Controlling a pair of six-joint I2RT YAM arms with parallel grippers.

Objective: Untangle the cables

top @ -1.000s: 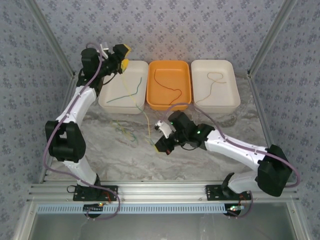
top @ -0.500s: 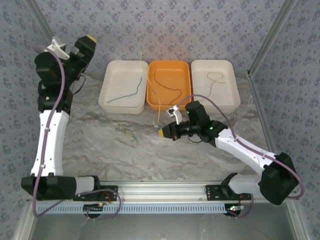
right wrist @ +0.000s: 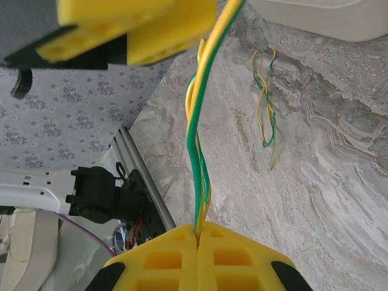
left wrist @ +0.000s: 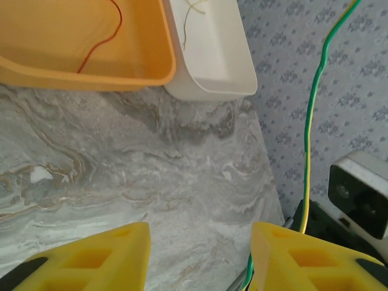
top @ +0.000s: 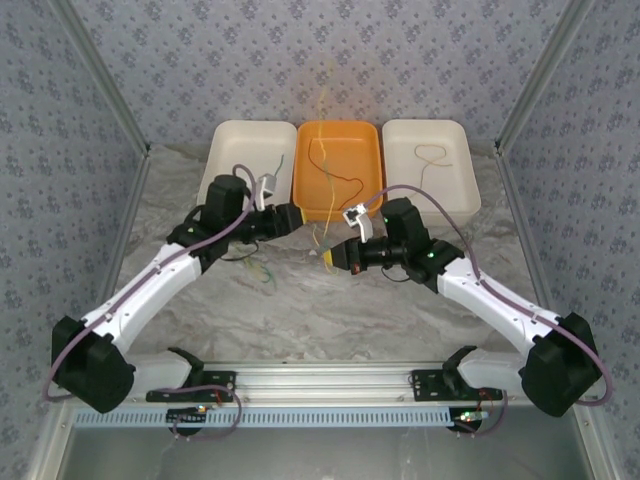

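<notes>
The yellow-and-green cable [right wrist: 195, 151] is your whole story here. It is a twisted strand pinched at one end in the right gripper [right wrist: 197, 229], whose jaws are pressed flat together on it. From those tips its long axis climbs steeply, across the way the gripper points, drawn into a fairly straight line.

Follow it outward and you reach the left gripper [left wrist: 197, 254], jaws about half open. In the left wrist view the strand comes down to the finger on the right side of the picture, hugging its inner edge low down. I can't tell whether it touches that finger or just passes beside it. Either way it sits well off the middle of the gap, towards that one finger.

So the left gripper is the nearer one to the free stretch, and the strand lies roughly crosswise to its fingers. My read is that you nudge the left gripper sideways towards that finger to centre the strand before you close. Shut where you are and you may miss it.

Beyond and below the right gripper's tips, a loose bundle [right wrist: 265, 103] of yellow and green lies on the table [left wrist: 151, 182], apart from the held strand. Ahead of the left gripper's tips, a dark red cable [left wrist: 100, 45] rests in the orange tray [left wrist: 91, 74].
</notes>
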